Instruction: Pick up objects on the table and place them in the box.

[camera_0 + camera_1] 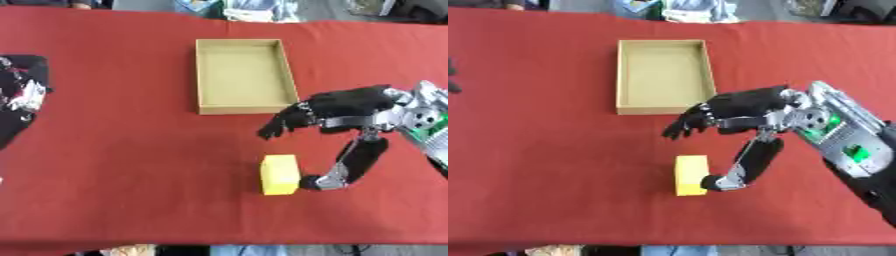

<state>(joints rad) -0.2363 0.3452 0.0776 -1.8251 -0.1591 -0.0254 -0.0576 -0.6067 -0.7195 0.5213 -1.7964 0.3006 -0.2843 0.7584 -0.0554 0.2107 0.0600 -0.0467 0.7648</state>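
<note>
A yellow block lies on the red table, in front of an open cardboard box that holds nothing I can see. My right hand reaches in from the right, open, its fingers spread above and behind the block. Its thumb tip touches the block's right side; the fingers hover over the cloth near the box's front right corner. My left hand shows as a dark shape at the left edge, its fingers not readable.
The red tablecloth covers the whole table. Cloth bundles and other items lie beyond the far edge. Bare cloth spreads left of the block and box.
</note>
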